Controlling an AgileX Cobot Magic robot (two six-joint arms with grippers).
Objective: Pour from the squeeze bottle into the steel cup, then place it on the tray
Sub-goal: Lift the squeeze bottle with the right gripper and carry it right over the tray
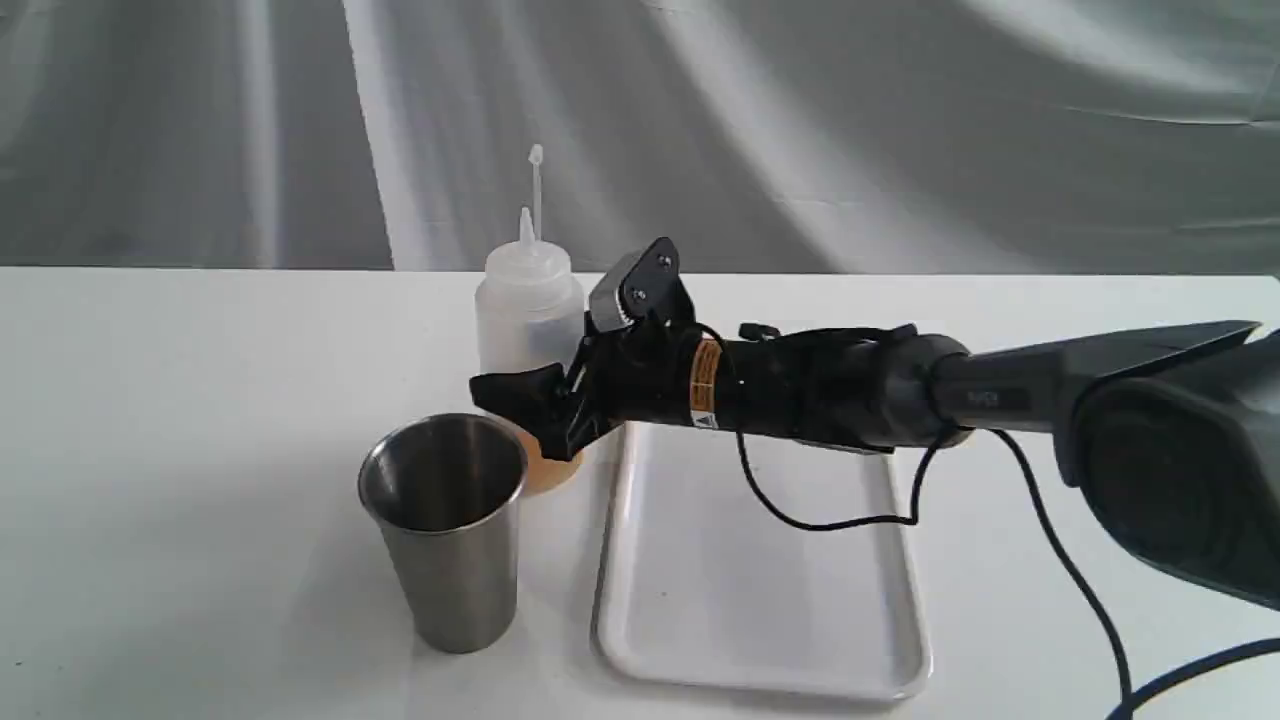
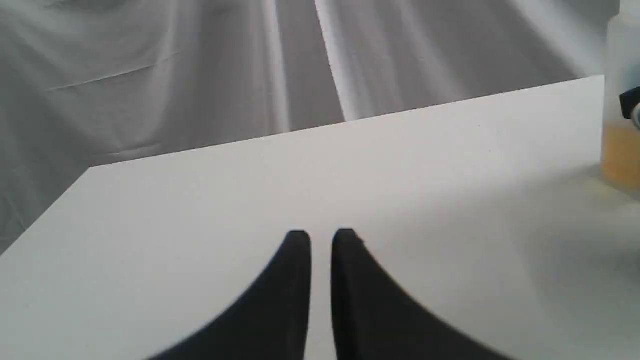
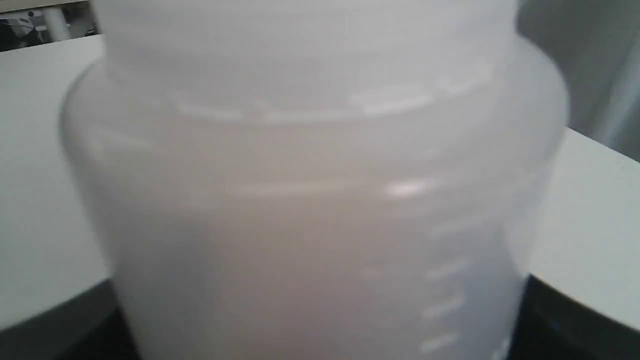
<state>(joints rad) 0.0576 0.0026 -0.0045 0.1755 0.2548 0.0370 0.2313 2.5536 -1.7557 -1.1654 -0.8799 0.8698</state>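
Note:
The squeeze bottle (image 1: 527, 305) stands upright on the table behind the steel cup (image 1: 450, 530), its cap strap sticking straight up and amber liquid showing at its base. My right gripper (image 1: 520, 385) reaches in from the right and is shut on the bottle's lower body; one black finger crosses its front and the other is hidden behind it. In the right wrist view the bottle (image 3: 310, 200) fills the picture with dark fingers (image 3: 575, 320) at both sides. The white tray (image 1: 615, 620) lies right of the cup, under my right arm. My left gripper (image 2: 321, 237) is shut, holding nothing, over bare table.
A grey cloth backdrop hangs behind the white table (image 1: 180, 420). A black cable (image 1: 840, 520) droops from my right arm over the tray. The bottle (image 2: 622, 100) shows at the edge of the left wrist view, with a tip of the right gripper against it.

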